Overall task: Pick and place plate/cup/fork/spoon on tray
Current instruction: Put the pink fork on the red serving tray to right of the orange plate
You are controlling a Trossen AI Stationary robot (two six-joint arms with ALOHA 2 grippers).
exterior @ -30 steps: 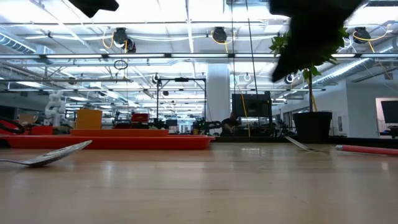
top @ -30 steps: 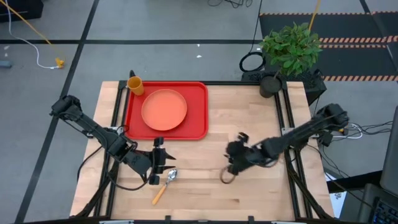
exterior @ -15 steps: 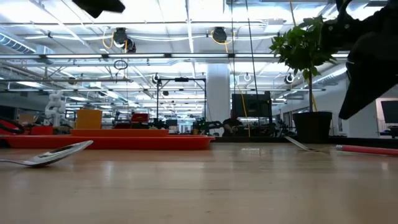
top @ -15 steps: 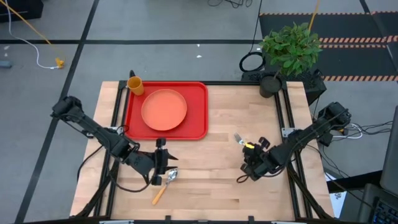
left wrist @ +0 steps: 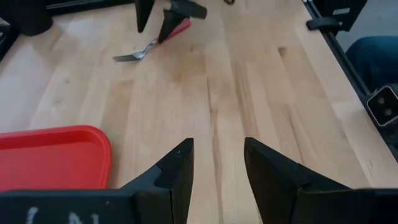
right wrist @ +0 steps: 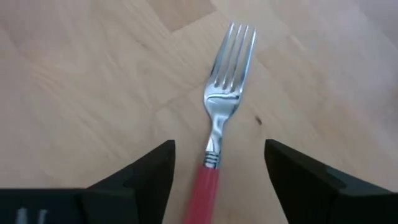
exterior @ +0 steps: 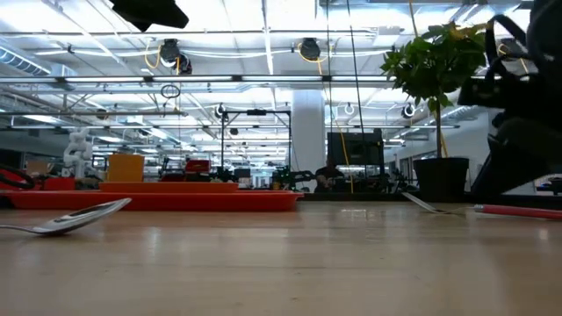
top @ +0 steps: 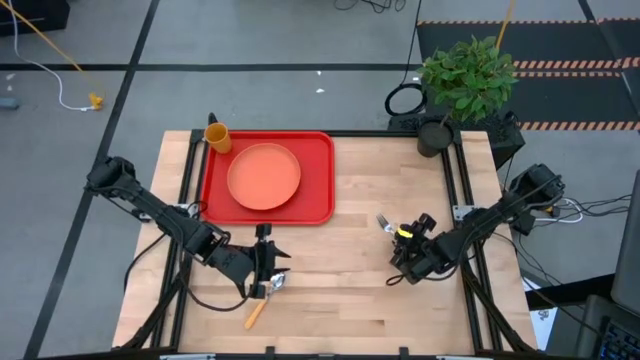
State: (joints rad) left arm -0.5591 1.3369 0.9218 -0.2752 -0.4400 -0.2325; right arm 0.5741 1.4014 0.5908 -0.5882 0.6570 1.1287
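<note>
R gripper (right wrist: 214, 163) is hovering w/ fingers apart over fork (right wrist: 219, 112) on bare table (top: 340, 290), handle between them. L gripper (top: 263, 270), fingers apart, is sitting above spoon (top: 264, 295). No readable writing.

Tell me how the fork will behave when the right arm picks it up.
The fork lies flat on the wooden table, so it probably won't roll. Its metal tines and slim pink-red handle look stiff, likely light. The right gripper, jaws open, straddles the thin, smooth-looking handle, which may pivot or slip if pinched off-centre.

text: none legible — labels: none — signs: none
</note>
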